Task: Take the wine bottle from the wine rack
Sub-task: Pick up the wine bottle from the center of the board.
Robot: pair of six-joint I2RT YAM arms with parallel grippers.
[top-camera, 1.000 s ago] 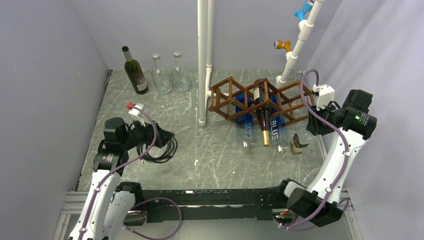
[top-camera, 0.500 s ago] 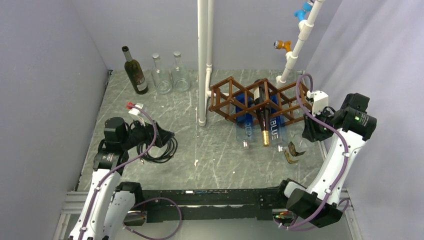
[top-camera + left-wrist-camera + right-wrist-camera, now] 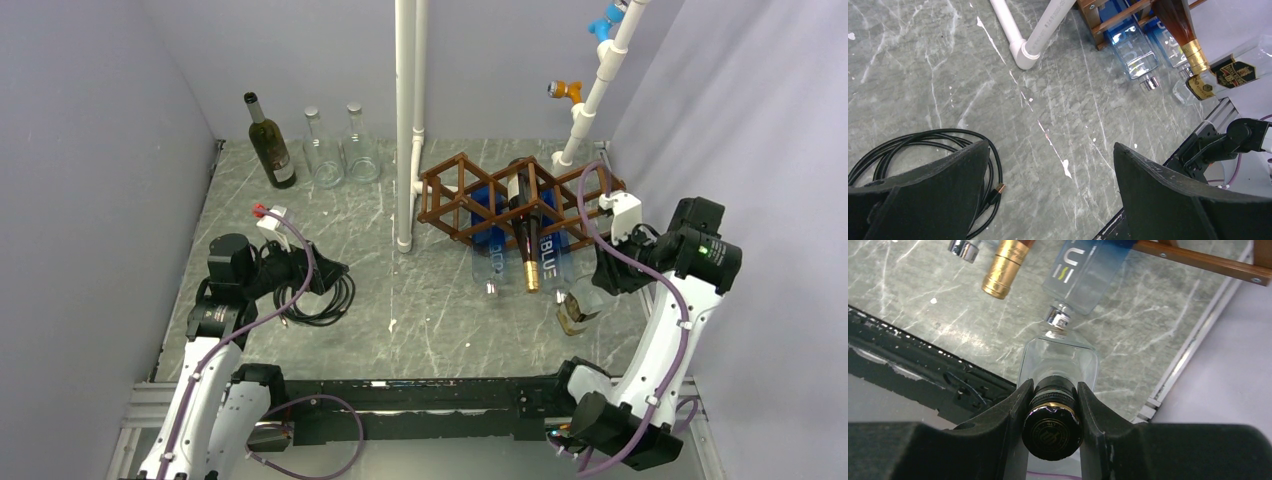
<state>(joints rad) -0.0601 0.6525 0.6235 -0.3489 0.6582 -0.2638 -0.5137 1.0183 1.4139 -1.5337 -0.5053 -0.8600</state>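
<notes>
The brown wooden wine rack (image 3: 455, 195) stands at the back right of the table. My right gripper (image 3: 1054, 388) is shut on the black-capped neck of a clear wine bottle (image 3: 1058, 362) with a black-and-gold label. The wine bottle (image 3: 573, 312) hangs clear of the rack's near right side, above the table, its base pointing down. A dark bottle with gold foil (image 3: 523, 228) and two blue bottles (image 3: 492, 252) still lie in the rack. My left gripper (image 3: 1050, 145) stands open over bare table at the left, far from the rack.
A coiled black cable (image 3: 322, 297) lies by the left gripper. A white pipe (image 3: 408, 120) rises left of the rack, and another (image 3: 592, 100) with coloured fittings stands behind it. A dark bottle (image 3: 270, 145) and two clear ones (image 3: 322, 150) stand at the back left.
My right arm has drawn back toward the near edge and leftward, bringing the clear wine bottle out from the rack and lower. The left arm has not moved.
</notes>
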